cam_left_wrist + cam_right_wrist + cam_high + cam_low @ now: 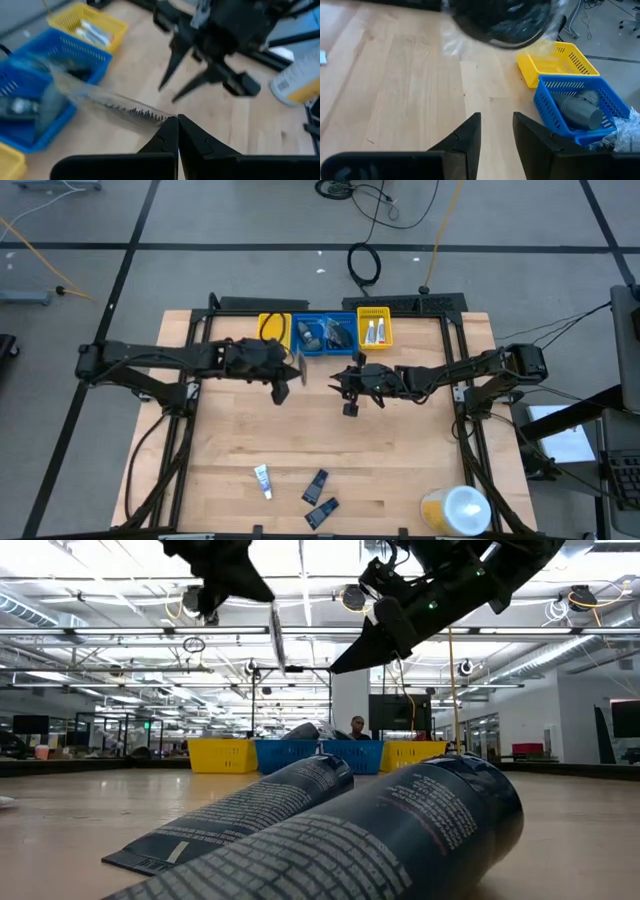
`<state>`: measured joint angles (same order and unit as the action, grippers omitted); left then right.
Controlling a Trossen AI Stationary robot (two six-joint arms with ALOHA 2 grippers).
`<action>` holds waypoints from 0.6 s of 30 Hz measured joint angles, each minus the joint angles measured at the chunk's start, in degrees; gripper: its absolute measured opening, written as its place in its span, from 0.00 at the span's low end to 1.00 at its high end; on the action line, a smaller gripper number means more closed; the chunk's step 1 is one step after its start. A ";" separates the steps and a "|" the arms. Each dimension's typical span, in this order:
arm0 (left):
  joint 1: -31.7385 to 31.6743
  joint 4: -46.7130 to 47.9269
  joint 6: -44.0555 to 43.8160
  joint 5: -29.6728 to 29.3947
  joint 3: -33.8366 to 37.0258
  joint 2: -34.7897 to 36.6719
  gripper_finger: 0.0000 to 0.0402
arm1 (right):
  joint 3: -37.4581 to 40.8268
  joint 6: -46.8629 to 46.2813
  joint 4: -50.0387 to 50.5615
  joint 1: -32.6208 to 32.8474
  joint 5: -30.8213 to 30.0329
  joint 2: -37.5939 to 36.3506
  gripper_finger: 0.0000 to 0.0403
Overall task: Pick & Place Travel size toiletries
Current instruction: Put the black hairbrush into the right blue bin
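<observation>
Clear flat packet (107, 102) pinched in shut left fingers (167, 137), long axis toward bins; right fingers (470, 135) parted, empty.

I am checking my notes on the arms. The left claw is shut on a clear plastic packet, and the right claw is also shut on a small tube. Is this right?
Not quite. The left claw is indeed shut on the clear plastic packet, but the right claw holds nothing: the right wrist view shows its fingers apart, with only bare table between them.
</observation>
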<state>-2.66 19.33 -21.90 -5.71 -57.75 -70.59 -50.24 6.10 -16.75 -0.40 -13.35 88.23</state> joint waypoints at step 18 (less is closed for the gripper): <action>-0.61 -9.84 0.90 -9.43 -2.17 -1.36 0.00 | 0.00 3.86 -20.89 3.13 -7.99 0.00 0.26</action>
<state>-3.27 9.49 -20.99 -15.14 -59.92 -71.95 -50.24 9.95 -37.65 2.73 -21.34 88.23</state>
